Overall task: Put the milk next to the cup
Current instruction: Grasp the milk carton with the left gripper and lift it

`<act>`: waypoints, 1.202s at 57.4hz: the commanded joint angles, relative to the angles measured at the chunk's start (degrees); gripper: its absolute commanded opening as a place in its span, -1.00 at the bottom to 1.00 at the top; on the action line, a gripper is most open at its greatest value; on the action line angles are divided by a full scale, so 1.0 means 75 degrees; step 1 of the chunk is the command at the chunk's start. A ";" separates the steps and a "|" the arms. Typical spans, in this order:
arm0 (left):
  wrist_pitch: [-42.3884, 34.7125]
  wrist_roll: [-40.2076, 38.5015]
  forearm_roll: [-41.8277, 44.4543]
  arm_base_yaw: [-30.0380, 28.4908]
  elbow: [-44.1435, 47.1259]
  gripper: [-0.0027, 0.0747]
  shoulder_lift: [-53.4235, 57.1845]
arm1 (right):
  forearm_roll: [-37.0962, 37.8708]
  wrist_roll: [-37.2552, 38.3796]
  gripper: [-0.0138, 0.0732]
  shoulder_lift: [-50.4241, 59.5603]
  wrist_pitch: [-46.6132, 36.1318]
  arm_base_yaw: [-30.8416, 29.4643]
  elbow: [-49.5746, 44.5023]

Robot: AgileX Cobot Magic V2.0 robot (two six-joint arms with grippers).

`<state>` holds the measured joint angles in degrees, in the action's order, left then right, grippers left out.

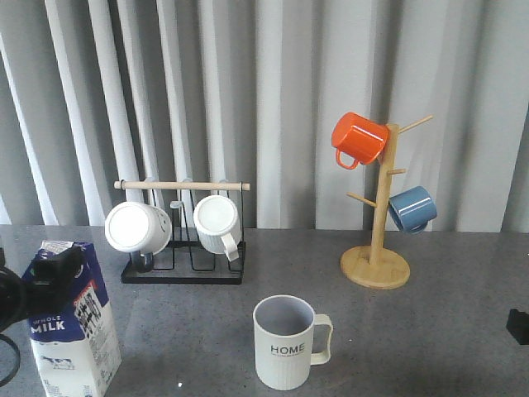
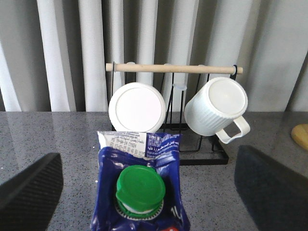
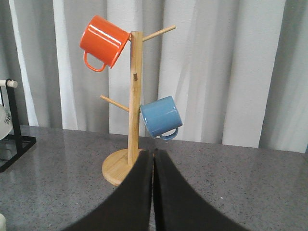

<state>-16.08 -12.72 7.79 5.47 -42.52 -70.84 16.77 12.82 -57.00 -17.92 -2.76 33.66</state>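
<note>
The milk (image 1: 73, 324), a blue and white carton with a green cap (image 2: 140, 185), stands upright at the table's front left. My left gripper (image 2: 147, 155) is open, its dark fingers (image 2: 30, 192) spread wide on either side of the carton top without touching it. In the front view a black part of that gripper (image 1: 51, 267) overlaps the carton's top. The cup (image 1: 286, 343), off-white and ribbed with "HOME" lettering, stands at the front centre, well to the right of the milk, handle pointing right. My right gripper (image 3: 153, 161) is shut with nothing in it, raised at the far right (image 1: 518, 325).
A black wire rack (image 1: 183, 273) with a wooden rod holds two white ribbed mugs (image 1: 138, 227) behind the milk. A wooden mug tree (image 1: 376, 266) at the back right carries an orange mug (image 1: 359, 138) and a blue mug (image 1: 412, 208). A grey curtain hangs behind.
</note>
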 commanded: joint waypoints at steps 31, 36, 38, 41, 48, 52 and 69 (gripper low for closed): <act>-0.3001 -0.0417 -0.0163 0.0035 0.1186 0.61 -0.0669 | 0.0013 -0.0012 -0.71 0.0112 -0.0504 -0.0050 0.0203; -0.3031 -0.0417 -0.0139 0.0035 0.1195 0.57 -0.0932 | 0.0013 -0.0012 -0.71 0.0112 -0.0504 -0.0050 0.0203; -0.3119 -0.0417 -0.0139 0.0035 0.1195 0.57 -0.1039 | 0.0013 -0.0012 -0.71 0.0112 -0.0504 -0.0050 0.0203; -0.3266 -0.0417 -0.0139 0.0035 0.1195 0.57 -0.1193 | 0.0013 -0.0012 -0.71 0.0112 -0.0504 -0.0050 0.0203; -0.3559 -0.0417 -0.0139 0.0035 0.1145 0.57 -0.1541 | 0.0013 -0.0012 -0.71 0.0112 -0.0504 -0.0050 0.0203; -0.3617 -0.0417 -0.0139 0.0035 0.1114 0.56 -0.1677 | 0.0013 -0.0012 -0.71 0.0112 -0.0504 -0.0050 0.0203; -0.3771 -0.0417 -0.0363 0.0035 0.1109 -0.02 -0.1750 | 0.0013 -0.0012 -0.71 0.0112 -0.0504 -0.0050 0.0203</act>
<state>-39.45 -15.59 6.91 5.47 -32.54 -85.60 16.77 12.82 -57.00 -17.63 -2.76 33.66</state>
